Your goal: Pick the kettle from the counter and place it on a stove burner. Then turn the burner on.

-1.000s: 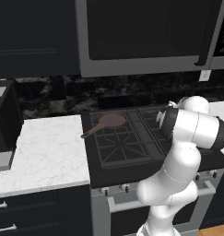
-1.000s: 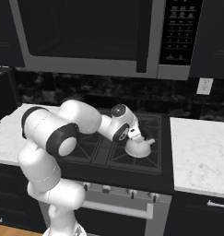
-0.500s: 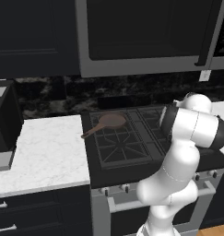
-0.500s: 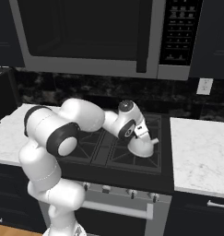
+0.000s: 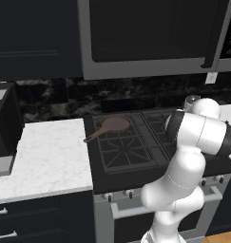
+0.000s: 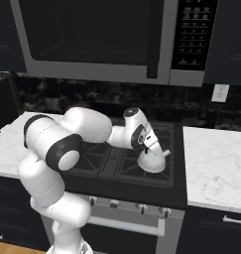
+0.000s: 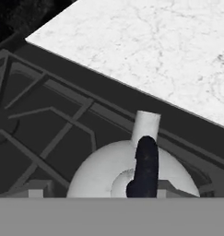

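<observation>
The kettle [image 6: 152, 159] sits on the stove burner [image 6: 142, 171] at the cooktop's front right corner, near the counter [image 6: 213, 166] edge. The gripper [image 6: 150, 145] hovers over its black arched handle; whether its jaws grip cannot be told. It looks rigid, light and smooth-domed, so the handle seems the surest hold.

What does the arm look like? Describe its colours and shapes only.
The arm is made of glossy white rounded segments with dark bands at the joints, thick at the shoulder and slimmer toward the wrist. The gripper is white; its finger tips cannot be made out.
</observation>
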